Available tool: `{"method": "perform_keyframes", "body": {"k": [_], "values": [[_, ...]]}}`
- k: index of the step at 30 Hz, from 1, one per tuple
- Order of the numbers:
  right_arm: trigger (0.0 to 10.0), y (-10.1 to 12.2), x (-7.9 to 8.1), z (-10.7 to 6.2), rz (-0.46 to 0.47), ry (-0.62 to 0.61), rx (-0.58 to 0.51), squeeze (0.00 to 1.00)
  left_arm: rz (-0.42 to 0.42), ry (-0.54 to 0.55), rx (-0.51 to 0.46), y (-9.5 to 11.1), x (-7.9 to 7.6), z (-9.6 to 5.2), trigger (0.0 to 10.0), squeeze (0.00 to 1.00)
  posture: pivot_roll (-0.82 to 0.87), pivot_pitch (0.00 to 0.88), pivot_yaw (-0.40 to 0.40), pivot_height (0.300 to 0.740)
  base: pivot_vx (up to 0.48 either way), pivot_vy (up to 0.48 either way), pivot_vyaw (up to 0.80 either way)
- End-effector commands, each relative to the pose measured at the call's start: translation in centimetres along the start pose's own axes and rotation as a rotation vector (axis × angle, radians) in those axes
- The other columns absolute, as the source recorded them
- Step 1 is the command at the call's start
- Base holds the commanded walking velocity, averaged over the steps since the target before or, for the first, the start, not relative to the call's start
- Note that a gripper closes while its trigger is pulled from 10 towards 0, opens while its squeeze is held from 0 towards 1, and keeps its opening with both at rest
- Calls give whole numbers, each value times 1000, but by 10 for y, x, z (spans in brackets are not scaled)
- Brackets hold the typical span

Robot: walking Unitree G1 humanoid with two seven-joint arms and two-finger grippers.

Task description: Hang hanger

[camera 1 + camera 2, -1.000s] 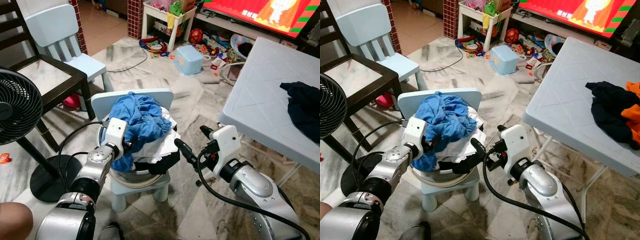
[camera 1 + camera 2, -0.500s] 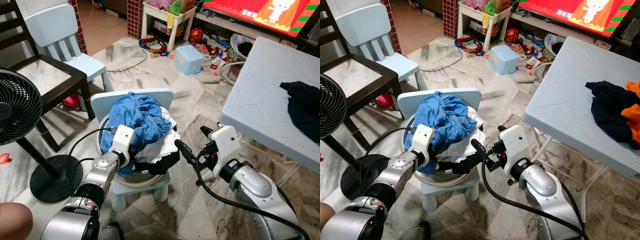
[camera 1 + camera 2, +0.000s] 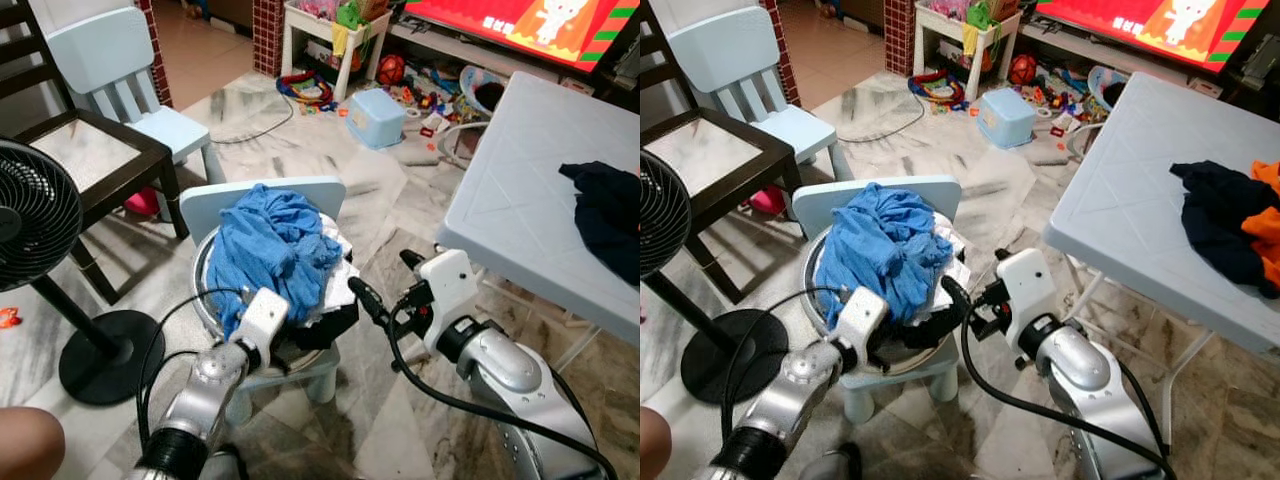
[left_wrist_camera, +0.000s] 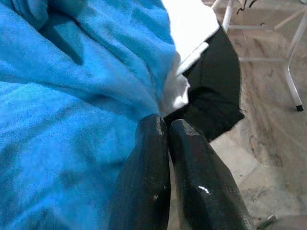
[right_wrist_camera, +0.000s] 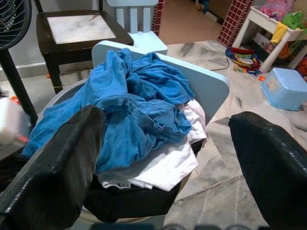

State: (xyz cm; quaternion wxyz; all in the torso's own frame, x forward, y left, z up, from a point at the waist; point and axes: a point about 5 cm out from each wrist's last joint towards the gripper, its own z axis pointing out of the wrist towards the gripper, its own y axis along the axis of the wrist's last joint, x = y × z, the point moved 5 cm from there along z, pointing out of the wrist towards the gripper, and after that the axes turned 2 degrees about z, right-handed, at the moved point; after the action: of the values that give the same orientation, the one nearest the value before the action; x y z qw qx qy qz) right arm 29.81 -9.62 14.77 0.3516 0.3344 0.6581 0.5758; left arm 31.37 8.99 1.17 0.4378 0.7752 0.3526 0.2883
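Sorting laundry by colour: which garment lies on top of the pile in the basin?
The blue garment lies on top, draped over the white garment and the black garment at the basin's edge.

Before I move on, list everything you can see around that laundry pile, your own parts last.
Blue garment: one, top of pile in basin.
White garment: one, under the blue.
Black garment: one, at pile's right edge.
Basin: one, pale, on small chair.
Small chair: one, light blue, centre.
Second small chair: one, light blue, behind.
Dark chair: one, left.
Fan: one, black, left.
Table: one, pale, right.
Dark garment: one, on table.
Left gripper: shut, at blue garment's edge.
Right gripper: open, beside pile.
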Motion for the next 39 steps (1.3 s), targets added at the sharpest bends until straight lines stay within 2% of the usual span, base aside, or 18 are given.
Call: {"method": "perform_keyframes", "body": {"k": [1, 2, 3, 4, 5, 10, 13, 17, 20, 22, 28, 35, 36, 38, 39], "values": [[10000, -2, -2, 0, -10, -2, 4, 0, 20, -7, -4, 5, -5, -3, 0, 0, -43, 129, -129, 740, 0, 0, 0], [10000, -2, -2, 0, -12, -1, 4, 0, 28, 29, -10, 9, -1, -10, 0, 0, -39, 128, -129, 740, 0, 0, 0], [10000, -2, -2, 1, -13, -1, 3, 0, 37, 66, -46, 18, 6, -11, 10000, 216, -38, 128, -130, 740, 0, 0, 0], [10000, -2, -2, 1, -13, -1, 3, 0, 44, 91, -72, 24, 11, -13, 10000, 216, -35, 128, -131, 740, 0, 0, 0], [10000, -2, -2, 2, -13, 1, 3, 0, 33, 148, -140, 42, 26, -14, 10000, 1000, -33, 128, -132, 740, 0, 0, 0], [10000, -2, -1, 3, -15, 4, 1, 0, 67, 192, -182, 56, 40, -13, 10000, 1000, -35, 126, -132, 740, 0, 0, 0], [10000, 0, 0, 3, -18, 6, -5, 0, 85, 239, -206, 69, 58, -10, 10000, 1000, -38, 126, -131, 740, 0, 0, 0], [10000, 0, 1, 3, -21, 6, -9, 0, 114, 258, -189, 82, 75, 2, 10000, 1000, -53, 123, -128, 740, 0, 0, 0], [10000, 0, 2, 3, -23, 7, -11, 0, 116, 268, -176, 83, 81, 7, 10000, 1000, -63, 122, -126, 740, 0, 0, 0], [10000, 0, 1, 0, -27, -1, -10, 0, 121, 297, -158, 84, 92, 13, 10000, 1000, -74, 126, -124, 740, 0, 0, 0], [10000, 0, 1, -3, -29, -7, -8, 0, 89, 293, -128, 80, 97, 20, 10000, 1000, -87, 133, -119, 740, 0, 0, 0], [10000, 2, 0, -4, -37, -16, -12, 0, 157, 257, -119, 87, 88, 30, 10000, 1000, -95, 139, -116, 740, 0, 0, 0], [10000, 2, 0, -4, -37, -18, -12, 0, 173, 248, -115, 86, 85, 31, 10000, 0, -95, 142, -116, 740, 0, 0, 0], [10000, 2, 0, -4, -37, -19, -13, 0, 188, 235, -114, 85, 82, 32, 10000, 0, -95, 142, -116, 740, 0, 0, 0], [10000, 2, 0, -4, -37, -20, -14, 0, 205, 202, -113, 84, 75, 35, 10000, 0, -96, 145, -116, 740, 0, 0, 0]]}}
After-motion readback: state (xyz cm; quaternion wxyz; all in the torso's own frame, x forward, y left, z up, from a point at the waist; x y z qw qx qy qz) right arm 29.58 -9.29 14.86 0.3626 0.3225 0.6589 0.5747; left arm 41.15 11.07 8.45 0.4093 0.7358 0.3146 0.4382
